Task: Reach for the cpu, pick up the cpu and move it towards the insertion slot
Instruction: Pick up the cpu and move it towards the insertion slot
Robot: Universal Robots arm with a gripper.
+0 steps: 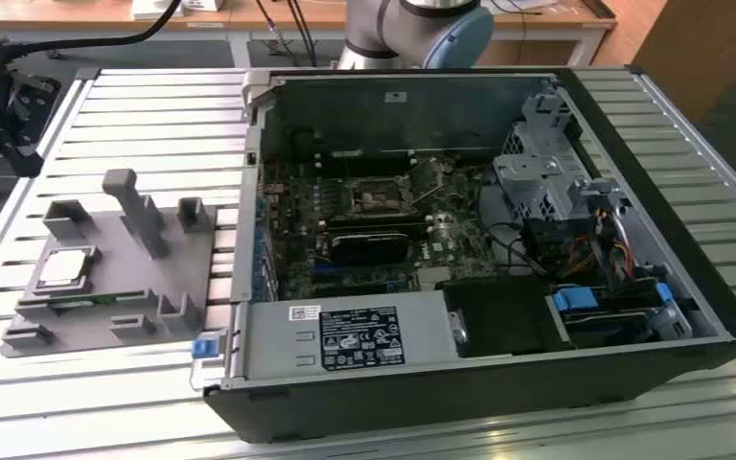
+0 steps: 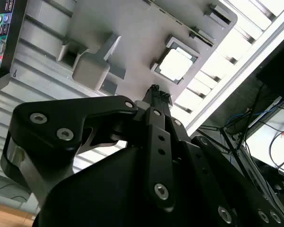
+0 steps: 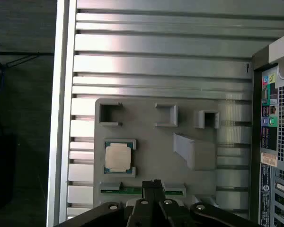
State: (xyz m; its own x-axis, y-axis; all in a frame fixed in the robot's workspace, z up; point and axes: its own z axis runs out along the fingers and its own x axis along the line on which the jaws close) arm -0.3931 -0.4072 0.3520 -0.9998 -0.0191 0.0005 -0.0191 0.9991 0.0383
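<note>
One cpu (image 3: 119, 157) in its tray pocket — my claw (image 3: 154, 183) holds nothing.
My claw hides the middle of the green strip (image 3: 113, 191) in the first wrist view. Its tips look pinched together. I count one cpu, lying flat in a square pocket of the grey tray (image 3: 146, 146). One insertion slot (image 1: 379, 199) sits inside the open computer case (image 1: 471, 398) — well apart from the cpu.

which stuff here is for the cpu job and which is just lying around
For the job: cpu in the grey holder; insertion slot inside the computer case; gripper, empty, apart from the cpu.
Just lying about: green circuit strip, drive cage, slatted table.
</note>
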